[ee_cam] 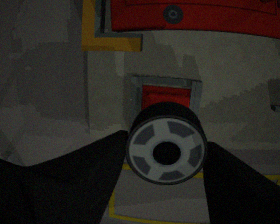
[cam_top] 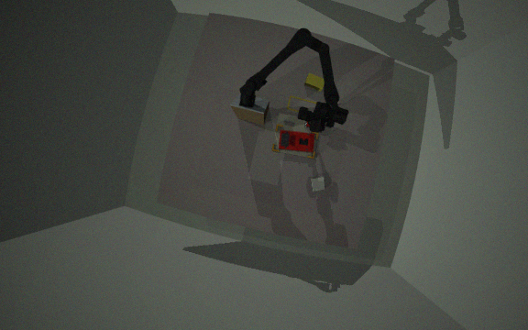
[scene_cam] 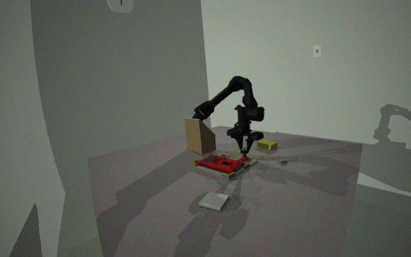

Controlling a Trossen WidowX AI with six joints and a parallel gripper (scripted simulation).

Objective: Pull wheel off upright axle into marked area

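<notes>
The wheel [ee_cam: 140,151] [scene_cam: 244,151], a black tyre with a pale spoked hub, is face up between my fingertips. My gripper [ee_cam: 167,144] [scene_cam: 244,150] points down and is shut on the wheel, one finger on each side. The wheel is above the red axle base [ee_cam: 166,95] [scene_cam: 244,158] [cam_top: 307,125]. A thin dark stem seems to show between them in the exterior view. The wheel's hole looks dark, and I cannot tell whether the axle is inside it. The marked area [cam_top: 302,99] [ee_cam: 131,218] is a yellow outline on the table beside the board.
The board [ee_cam: 231,65] carries a red panel [cam_top: 296,141] [scene_cam: 220,164] between orange corner brackets. A yellow block [cam_top: 314,82] [scene_cam: 267,144] lies beyond the marked area. A pale tile [cam_top: 318,184] [scene_cam: 214,200] and a small dark piece [scene_cam: 283,162] lie on the table. A wooden box [scene_cam: 194,137] is under the arm's base.
</notes>
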